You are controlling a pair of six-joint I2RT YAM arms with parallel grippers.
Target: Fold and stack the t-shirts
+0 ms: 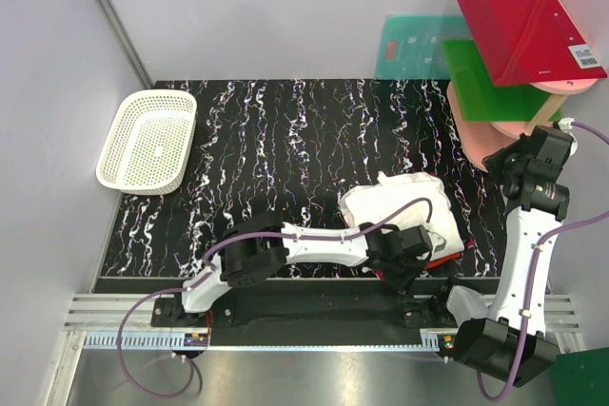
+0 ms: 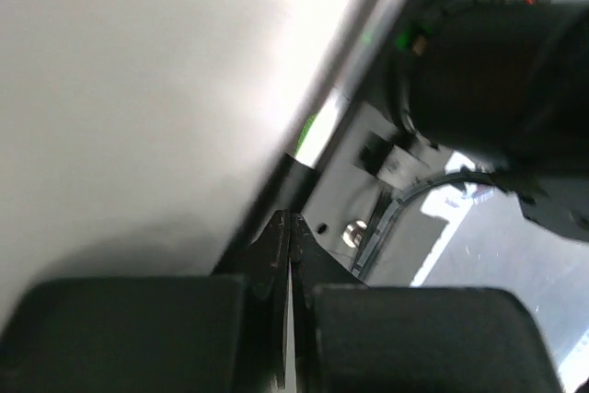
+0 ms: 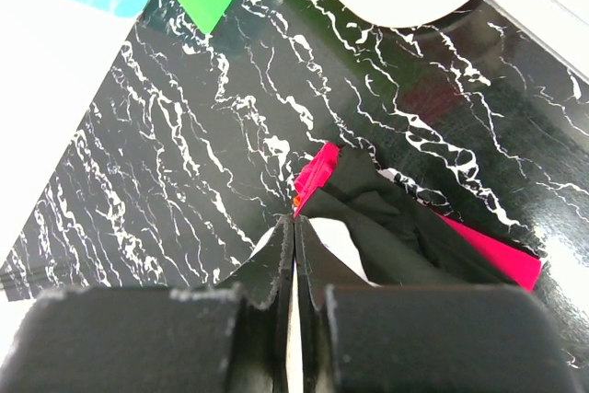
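T-shirts (image 1: 395, 199): piled, lower right of tabletop (image 1: 285, 140).
Left end effector (image 2: 287, 227): pressed together, at pile.
Right end effector (image 3: 293, 227): pressed together, raised above tabletop.

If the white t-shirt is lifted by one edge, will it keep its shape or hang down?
Probably it hangs limp: the white t-shirt lies rumpled in soft folds. It looks light, being thin cloth. It may drag the red t-shirt along, since both lie in one pile.

Pale grey walls (image 1: 285, 7) enclose a black white-veined marble tabletop (image 1: 285, 130) under even light.
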